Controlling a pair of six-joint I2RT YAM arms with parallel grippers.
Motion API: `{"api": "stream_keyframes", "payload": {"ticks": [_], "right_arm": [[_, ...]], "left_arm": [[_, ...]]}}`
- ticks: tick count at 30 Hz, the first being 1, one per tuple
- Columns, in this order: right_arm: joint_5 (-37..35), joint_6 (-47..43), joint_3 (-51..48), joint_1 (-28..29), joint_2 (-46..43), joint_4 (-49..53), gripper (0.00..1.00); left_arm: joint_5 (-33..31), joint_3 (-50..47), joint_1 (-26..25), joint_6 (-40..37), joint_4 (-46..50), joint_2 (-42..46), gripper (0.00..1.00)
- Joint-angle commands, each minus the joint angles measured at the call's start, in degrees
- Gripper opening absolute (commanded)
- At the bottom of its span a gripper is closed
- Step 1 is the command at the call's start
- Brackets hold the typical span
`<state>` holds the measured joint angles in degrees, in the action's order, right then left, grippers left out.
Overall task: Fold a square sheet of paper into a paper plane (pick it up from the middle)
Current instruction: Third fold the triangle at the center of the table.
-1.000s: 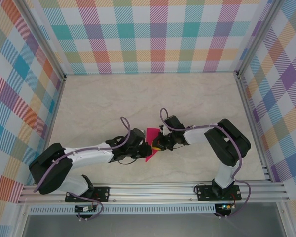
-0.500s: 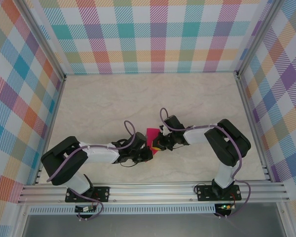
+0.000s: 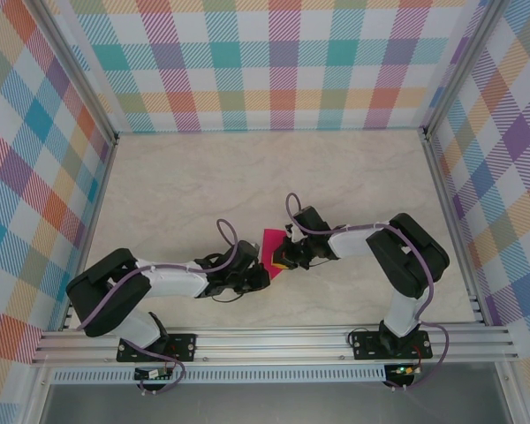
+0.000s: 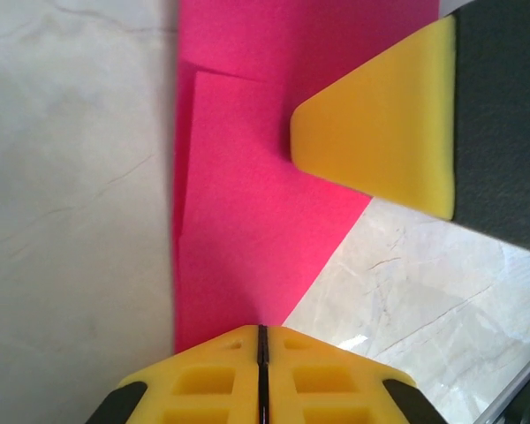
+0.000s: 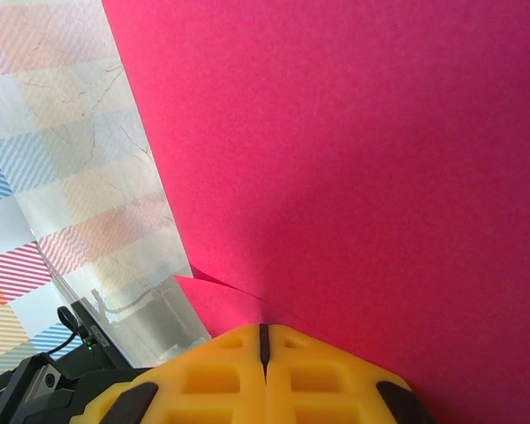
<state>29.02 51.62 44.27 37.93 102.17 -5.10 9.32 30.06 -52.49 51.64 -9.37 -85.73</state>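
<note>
Top view: the paper [image 3: 270,238] sits just below the centre of the desk [image 3: 203,185], between two arms reaching in from the lower left and lower right; the left fingers [image 3: 259,276] meet its lower end and the right fingers [image 3: 282,259] its right edge; both pairs are too small here to read, and the arms hide enough of the sheet that its outline cannot be told.

Left wrist view: the left fingers [image 4: 212,384], at the bottom edge, are clenched with the seam tight; the paper [image 4: 247,230] narrows to a tip that runs into that seam, so they appear to be nipping that corner; the sheet runs up the middle of the frame, straight on its left side and cut on a diagonal at the lower right; a stepped edge [image 4: 225,78] near the top left shows one layer lying over another; one of the right fingers [image 4: 380,124] comes in from the upper right and rests on the paper.

Right wrist view: the right fingers [image 5: 203,380], at the bottom, are clenched too; the paper [image 5: 353,159] rises straight out of their seam and covers most of the frame, so it is grasped; a small flap [image 5: 208,291] pokes out at the lower left.

Progress, as I judge it: folding has begun, given the doubled layers and the diagonal edge; no pointed nose or centre ridge shows yet, so the later folds and the wings are left to do.
</note>
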Motion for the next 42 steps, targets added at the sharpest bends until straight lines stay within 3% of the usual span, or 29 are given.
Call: {"api": "stream_keyframes", "payload": {"ticks": [1, 14, 25, 32, 42], "right_arm": [[-4.32, -1.17, -0.85, 0.04, 0.88, 5.02, 0.0], [-4.89, -1.08, -1.2, 0.04, -0.24, 5.28, 0.0], [-4.5, -1.07, -0.76, 0.04, -0.47, 5.48, 0.0], [-4.25, -1.73, 0.37, 0.04, -1.14, 6.7, 0.0], [-4.98, -2.7, 1.98, -0.73, -3.03, 8.41, 0.0]], "left_arm": [[-1.47, -1.53, -0.49, 0.0, 5.43, 2.37, 0.1], [-3.3, -0.36, -0.51, -0.55, 6.86, 11.81, 0.1], [-0.61, 1.13, -0.24, -0.31, -2.04, 2.96, 0.08], [-3.89, 1.63, -0.28, 0.41, 5.73, -0.26, 0.05], [-2.42, -6.45, -0.27, 2.46, 2.09, 0.83, 0.05]]}}
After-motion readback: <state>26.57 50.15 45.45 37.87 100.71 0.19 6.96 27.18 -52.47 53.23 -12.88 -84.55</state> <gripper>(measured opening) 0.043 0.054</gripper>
